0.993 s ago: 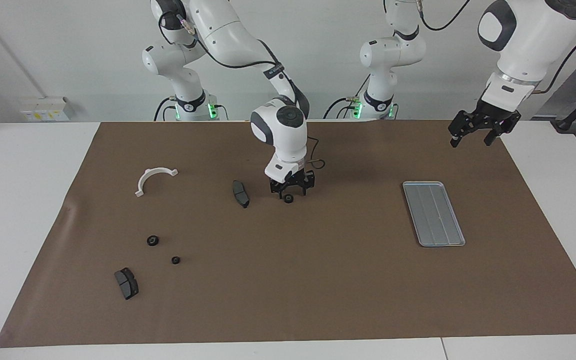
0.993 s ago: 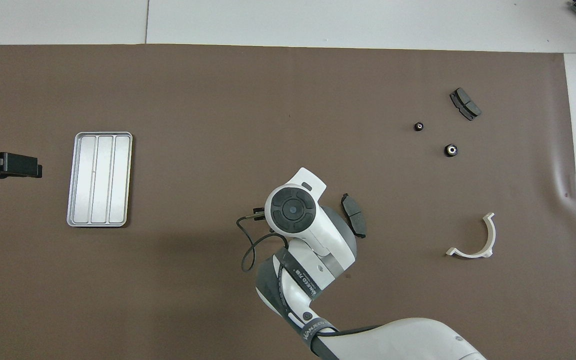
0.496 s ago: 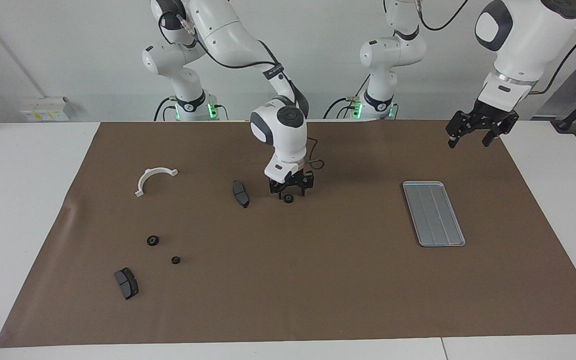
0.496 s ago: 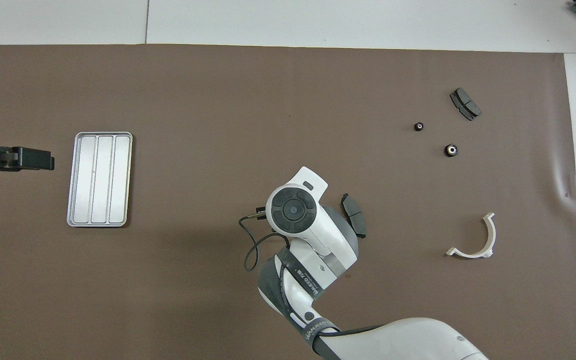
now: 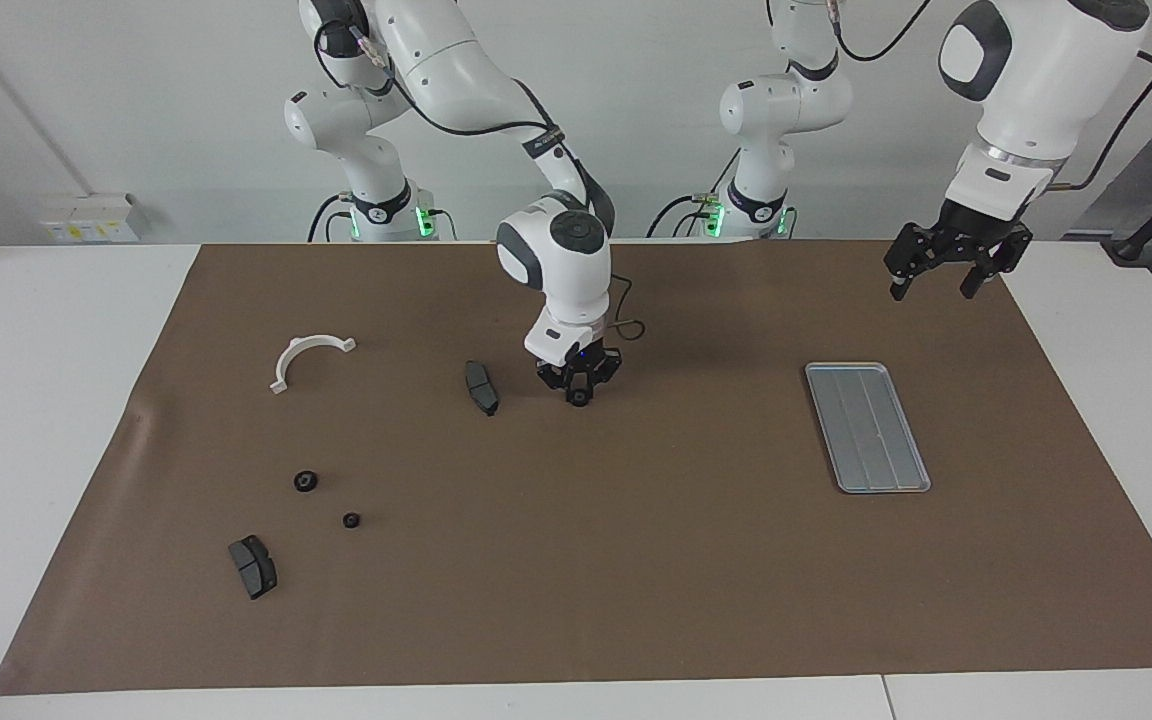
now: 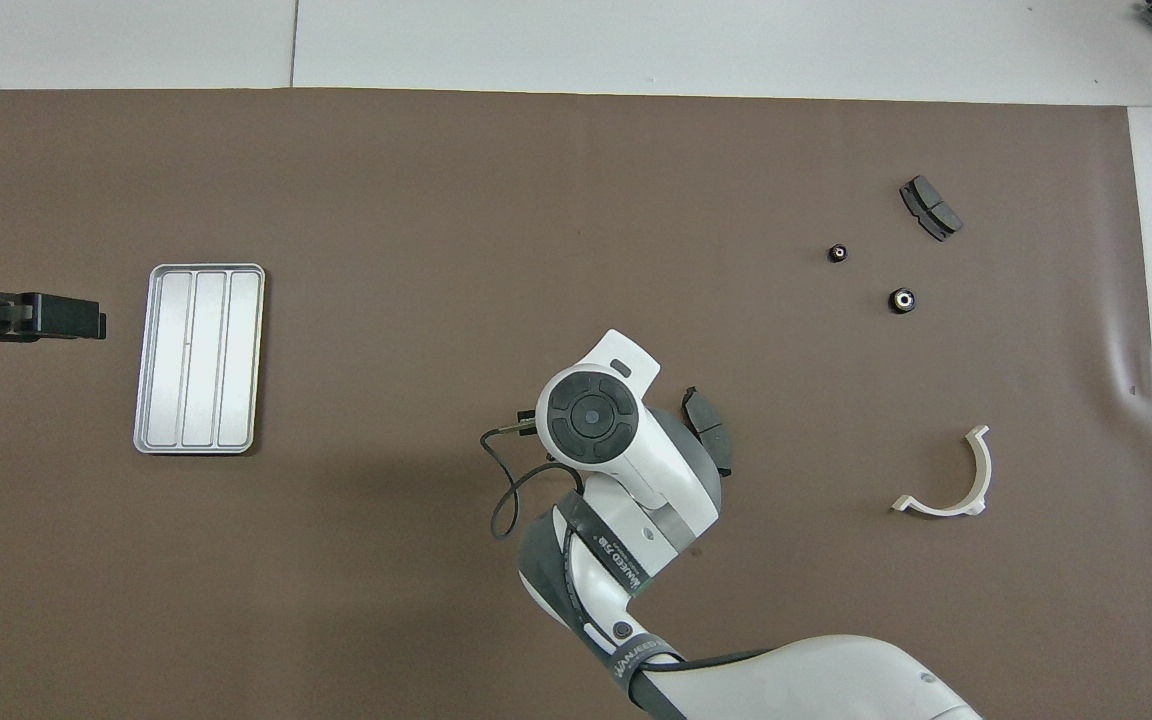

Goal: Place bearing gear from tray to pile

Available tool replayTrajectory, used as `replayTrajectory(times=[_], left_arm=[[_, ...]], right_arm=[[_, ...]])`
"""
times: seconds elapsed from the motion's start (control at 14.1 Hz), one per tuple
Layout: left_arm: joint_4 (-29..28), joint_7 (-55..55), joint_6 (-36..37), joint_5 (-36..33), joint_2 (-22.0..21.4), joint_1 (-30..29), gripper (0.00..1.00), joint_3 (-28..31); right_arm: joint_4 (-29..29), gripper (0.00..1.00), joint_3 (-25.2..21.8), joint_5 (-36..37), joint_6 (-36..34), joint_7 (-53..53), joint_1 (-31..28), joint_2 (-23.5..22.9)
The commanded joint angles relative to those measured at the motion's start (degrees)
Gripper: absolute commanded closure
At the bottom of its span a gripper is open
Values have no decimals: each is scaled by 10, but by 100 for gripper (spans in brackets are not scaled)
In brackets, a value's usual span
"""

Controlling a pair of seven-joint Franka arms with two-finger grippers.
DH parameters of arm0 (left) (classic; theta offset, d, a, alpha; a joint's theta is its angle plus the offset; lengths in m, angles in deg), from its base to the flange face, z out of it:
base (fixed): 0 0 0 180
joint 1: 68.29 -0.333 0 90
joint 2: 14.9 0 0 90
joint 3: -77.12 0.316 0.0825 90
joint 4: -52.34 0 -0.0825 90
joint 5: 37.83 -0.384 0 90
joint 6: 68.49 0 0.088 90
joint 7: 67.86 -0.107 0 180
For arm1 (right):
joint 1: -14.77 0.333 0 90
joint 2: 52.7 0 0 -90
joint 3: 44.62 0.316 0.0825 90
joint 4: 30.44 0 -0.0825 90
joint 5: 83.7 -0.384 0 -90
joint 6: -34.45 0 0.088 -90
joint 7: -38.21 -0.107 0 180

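1. The bearing gear, a small black round piece, is on the brown mat near the middle of the table, and not in the tray. The right gripper is low over it with its fingers drawn in around the gear. They look clamped on it, and I cannot tell if the gear is lifted off the mat. In the overhead view the arm's wrist hides both of them.
2. Just beside this gripper, toward the right arm's end of the table, lies a dark grey pad. It is close to the gripper but does not touch it.
3. The left gripper hangs in the air over the mat's edge at the left arm's end, with the fingers wide apart and nothing between them. This arm waits.
4. The tray lies flat on the mat a little nearer the middle of the table than the left gripper, with nothing in it.
5. A white curved bracket lies toward the right arm's end.
6. Farther from the robots is the pile: two small black gears, near each other but not touching.
7. Farthest is a second dark grey pad, near the pile.
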Motion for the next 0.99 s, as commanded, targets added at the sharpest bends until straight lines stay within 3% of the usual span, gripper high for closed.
replayTrajectory(times=[0.0,0.21,0.5,0.92], left_arm=[[4,-5,10,-1,-5,7,0,5],[4,-6,9,-4,-4,6,0,5],[1,-6,10,-5,-3,5,0,5],[-3,-4,14,-5,-6,2,0,4]], right_arm=[[-2,100,1,8,-3,-11,-3,3],[1,100,-3,9,-36,-8,-27,38],[0,100,-2,10,-93,48,-122,100],[-6,100,-1,10,-105,234,-262,111]])
